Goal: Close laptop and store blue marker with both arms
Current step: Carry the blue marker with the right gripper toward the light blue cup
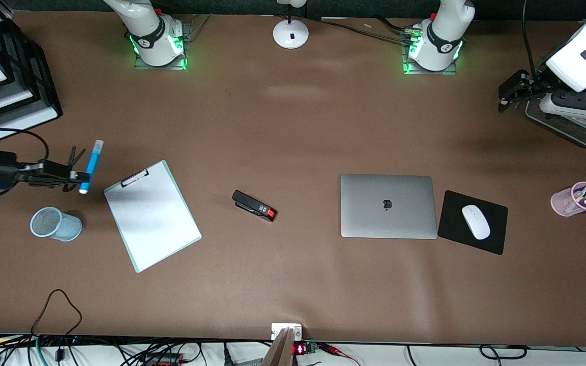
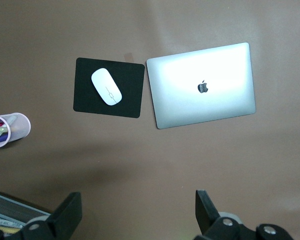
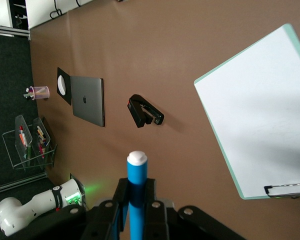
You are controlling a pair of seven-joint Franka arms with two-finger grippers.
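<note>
Smooth brown matte sheeting covers the bench (image 1: 293, 284), whose lower edge in the front view lies closest to the camera. Lowest among the things on it is the clipboard (image 1: 152, 215), a flat white rectangle with a pale green rim and a metal clip, lying at a slant in the lower left part of that frame. Beside it, toward the right arm's end, a pale blue mesh pen cup (image 1: 56, 223) stands upright.

In the right half of the frame the laptop (image 1: 387, 206) lies shut, a slim silver-grey slab with rounded corners and a dark apple logo on its lid. Just beside it, a glossy white mouse (image 1: 475, 221) sits on a black mouse pad (image 1: 472, 222). Near mid-frame lies a black stapler (image 1: 254, 206) with a red end.

At the left edge of the frame, the right gripper (image 1: 80, 176) has its jaws clenched on the blue marker (image 1: 91, 165), a slim bright blue stick with a pale end, held above the bench near the mesh cup.

At the upper right, the left gripper (image 2: 137, 212) waits with jaws released, over a wire tray (image 1: 573, 122). A translucent pink cup (image 1: 576, 199) holds pens.
</note>
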